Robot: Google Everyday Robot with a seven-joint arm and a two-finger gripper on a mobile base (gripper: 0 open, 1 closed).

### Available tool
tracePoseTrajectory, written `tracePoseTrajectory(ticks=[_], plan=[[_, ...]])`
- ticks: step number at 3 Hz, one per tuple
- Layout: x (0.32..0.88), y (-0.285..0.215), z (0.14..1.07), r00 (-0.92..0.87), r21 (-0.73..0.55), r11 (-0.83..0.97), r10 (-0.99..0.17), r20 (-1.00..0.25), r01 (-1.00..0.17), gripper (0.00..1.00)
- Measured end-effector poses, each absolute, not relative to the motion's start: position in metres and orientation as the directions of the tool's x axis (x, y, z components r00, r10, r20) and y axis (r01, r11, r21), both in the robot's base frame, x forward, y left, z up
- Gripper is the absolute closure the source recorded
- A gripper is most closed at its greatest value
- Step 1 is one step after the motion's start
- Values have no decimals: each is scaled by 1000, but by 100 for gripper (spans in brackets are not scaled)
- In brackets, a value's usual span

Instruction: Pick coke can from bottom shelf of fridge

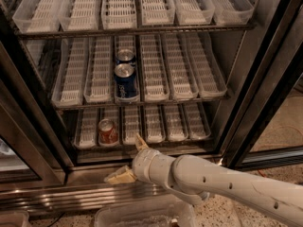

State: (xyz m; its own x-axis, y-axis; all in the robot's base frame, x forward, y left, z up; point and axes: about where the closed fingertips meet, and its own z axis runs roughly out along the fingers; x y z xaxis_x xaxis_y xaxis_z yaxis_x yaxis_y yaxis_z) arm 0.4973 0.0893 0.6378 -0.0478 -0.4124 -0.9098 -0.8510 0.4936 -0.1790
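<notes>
Clear plastic bin (142,215) nearest, on the speckled floor. Above it the white, smooth, rounded arm (222,183) reaches in from the right. The gripper (124,158) is low at the fridge (258,93) sill, over the ribbed steel base (52,197), fingers (140,142) spread apart, holding nothing. Coke can (108,131) stands upright just beyond on the bottom shelf (154,125), in the second white slotted tray from the left, up front. Likely light, rigid but dentable, slick metal, so squeeze the mid-body across its width. Further back: two blue cans (126,82) on the middle rack, empty long trays (118,6) on top.
</notes>
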Motion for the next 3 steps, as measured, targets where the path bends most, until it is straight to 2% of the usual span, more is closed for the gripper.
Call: tracePoseTrajectory(ticks=[3], plan=[[536,126,618,-24,-168,490,-362,-932,-855,0]])
